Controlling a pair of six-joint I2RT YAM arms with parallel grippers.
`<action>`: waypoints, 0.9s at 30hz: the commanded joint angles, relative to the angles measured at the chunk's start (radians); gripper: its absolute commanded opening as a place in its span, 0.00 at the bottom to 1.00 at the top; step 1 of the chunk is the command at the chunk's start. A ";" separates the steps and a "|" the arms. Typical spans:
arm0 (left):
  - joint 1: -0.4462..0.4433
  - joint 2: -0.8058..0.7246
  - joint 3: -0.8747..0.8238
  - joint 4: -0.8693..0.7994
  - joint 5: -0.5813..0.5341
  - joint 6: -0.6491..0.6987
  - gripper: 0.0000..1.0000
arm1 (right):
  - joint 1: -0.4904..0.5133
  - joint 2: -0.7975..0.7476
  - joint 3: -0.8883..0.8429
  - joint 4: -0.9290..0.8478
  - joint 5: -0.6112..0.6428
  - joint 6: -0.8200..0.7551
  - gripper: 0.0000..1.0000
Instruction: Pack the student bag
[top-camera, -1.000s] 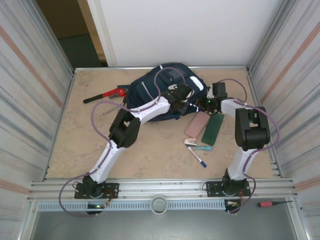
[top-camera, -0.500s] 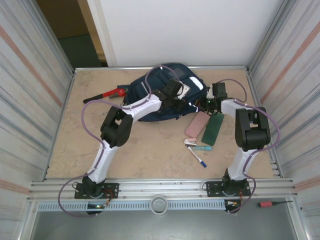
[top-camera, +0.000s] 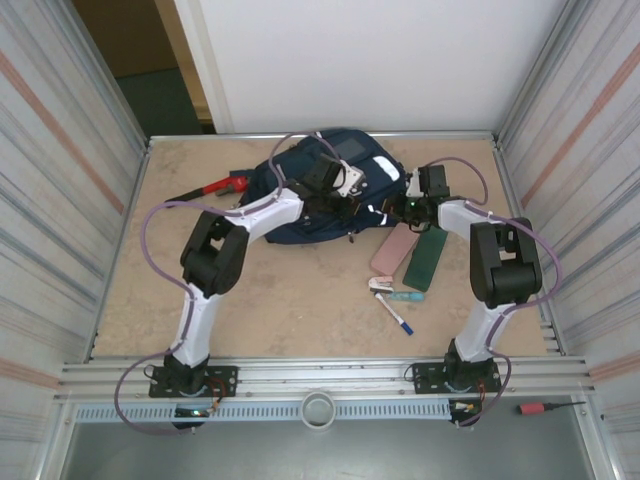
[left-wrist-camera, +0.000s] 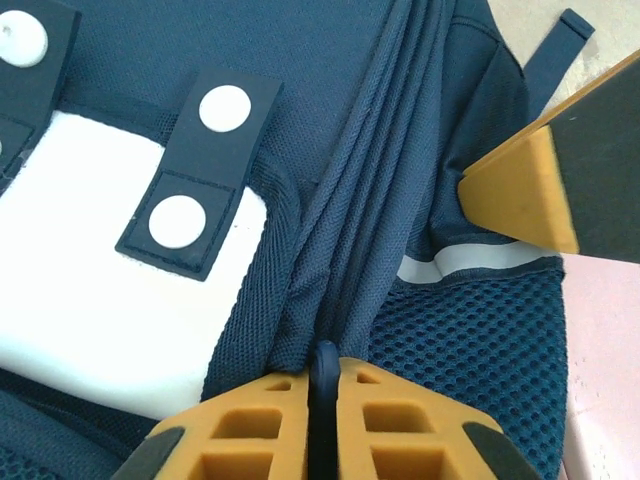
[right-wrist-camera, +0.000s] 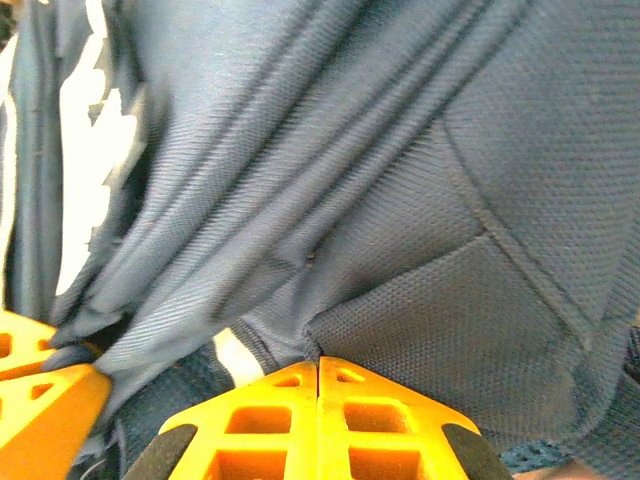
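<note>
Overhead, the student bag (top-camera: 365, 150) lies at the far middle of the worktop (top-camera: 300, 290), and both my arms reach onto it: my left pincer (top-camera: 348, 188) over its front, my right pincer (top-camera: 405, 206) at its right edge. That high view also gives what my wrists miss: a pink case (top-camera: 393, 250) and a green case (top-camera: 427, 257) side by side just right of the bag, a pen (top-camera: 398, 313) nearer my bases, and a red-handled tool (top-camera: 215, 187) at the bag's left side. It is too coarse for my fingers, though. My left wrist camera settles one of them: the fingers are drawn narrow, nipping a dark fold of the bag beside a white patch panel (left-wrist-camera: 100, 300) with snap tabs, while one orange finger (left-wrist-camera: 515, 190) of my right pincer touches the cloth above a grey stripe (left-wrist-camera: 480, 262). My right wrist camera shows its two fingers pressed flat together against taut navy fabric; whether any cloth is caught between them I cannot tell
</note>
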 joint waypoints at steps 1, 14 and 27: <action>0.039 -0.097 -0.054 0.034 0.019 -0.014 0.14 | 0.053 -0.054 -0.018 0.002 -0.067 0.031 0.00; 0.011 -0.147 -0.156 0.032 -0.094 -0.107 0.37 | 0.089 -0.048 -0.043 0.020 -0.053 0.040 0.00; -0.074 -0.006 0.002 -0.078 -0.285 -0.120 0.34 | 0.094 -0.026 -0.059 0.040 -0.063 0.034 0.00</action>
